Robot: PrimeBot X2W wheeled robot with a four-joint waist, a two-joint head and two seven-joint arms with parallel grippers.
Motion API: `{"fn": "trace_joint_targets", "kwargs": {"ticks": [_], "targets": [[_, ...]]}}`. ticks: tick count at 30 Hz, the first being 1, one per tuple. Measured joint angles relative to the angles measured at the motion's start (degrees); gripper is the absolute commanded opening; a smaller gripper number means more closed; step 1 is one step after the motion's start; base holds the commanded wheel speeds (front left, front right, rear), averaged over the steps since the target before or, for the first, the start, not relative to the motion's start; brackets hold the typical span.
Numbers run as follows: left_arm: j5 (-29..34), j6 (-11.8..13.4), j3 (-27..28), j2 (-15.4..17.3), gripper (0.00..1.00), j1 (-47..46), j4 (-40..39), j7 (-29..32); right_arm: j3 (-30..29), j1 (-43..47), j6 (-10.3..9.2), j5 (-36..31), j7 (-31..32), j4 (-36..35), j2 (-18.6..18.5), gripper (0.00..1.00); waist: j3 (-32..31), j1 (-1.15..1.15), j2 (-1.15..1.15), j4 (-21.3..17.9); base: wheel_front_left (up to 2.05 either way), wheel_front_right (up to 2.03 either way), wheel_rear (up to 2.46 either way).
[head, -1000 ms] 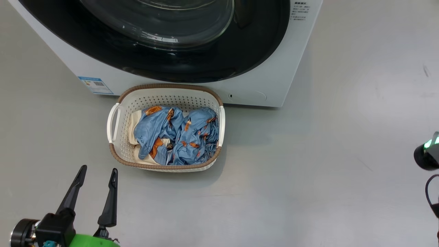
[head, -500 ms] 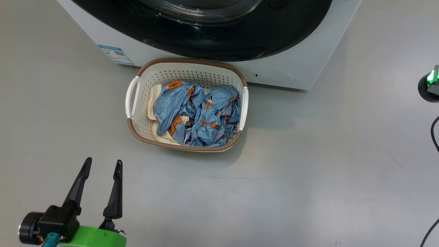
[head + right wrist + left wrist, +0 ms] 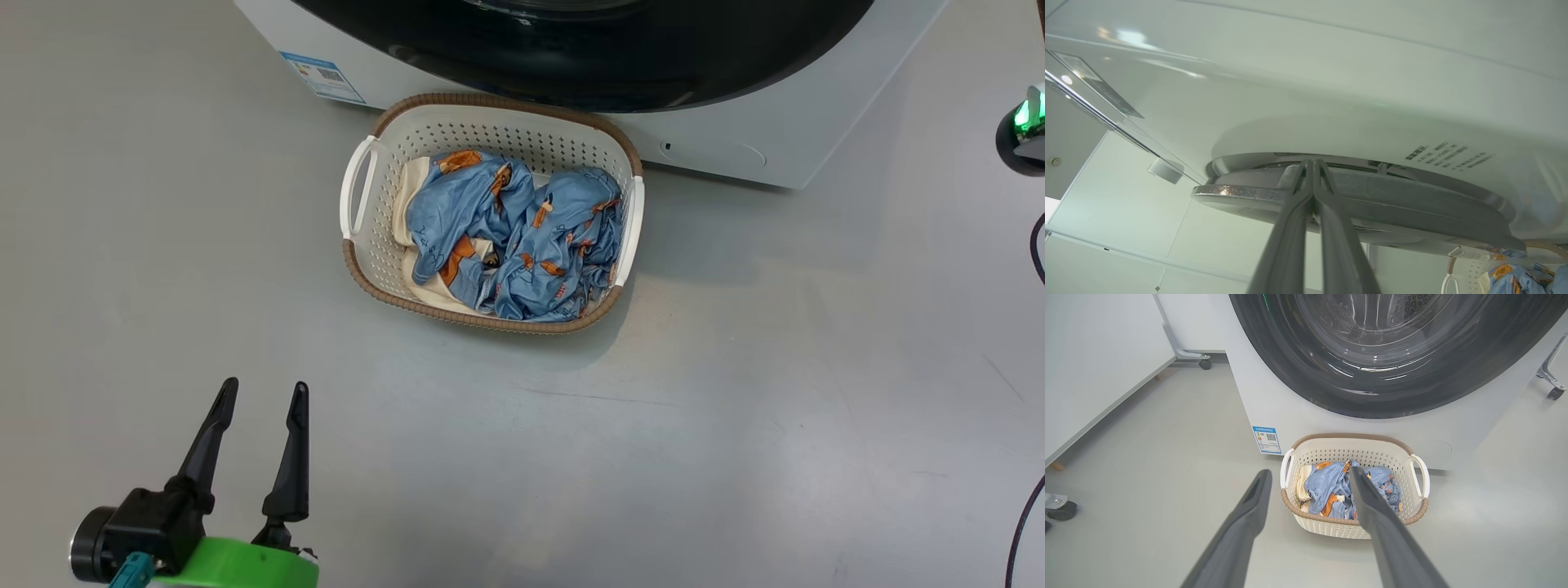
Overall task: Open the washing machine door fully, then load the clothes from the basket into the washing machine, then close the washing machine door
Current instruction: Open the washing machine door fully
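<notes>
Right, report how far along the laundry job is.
Done: nothing; the clothes sit in the basket. In hand: right gripper, fingers together, at the edge of the washing machine door; left gripper open, idle. Left: swing the door fully open, load, close.

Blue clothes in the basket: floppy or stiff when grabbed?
Likely floppy: the clothes lie crumpled in soft folds, so they should drape and sag. Blue and cream pieces overlap, so one pinch may drag several. The perforated basket looks light and might lift with them.
</notes>
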Motion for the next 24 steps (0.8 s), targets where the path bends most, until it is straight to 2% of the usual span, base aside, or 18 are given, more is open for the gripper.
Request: {"fn": "trace_joint_targets", "kwargs": {"ticks": [24], "targets": [[-1.35, 0.0, -0.32, -1.64, 1.0, -2.07, 0.64, 0.0, 3.3, -9.18, 0.01, -2.55, 3.32, 3.79, -1.41, 0.0, 5.75, 0.0, 0.0, 4.86, 0.0, 0.0, 0.0]]}}
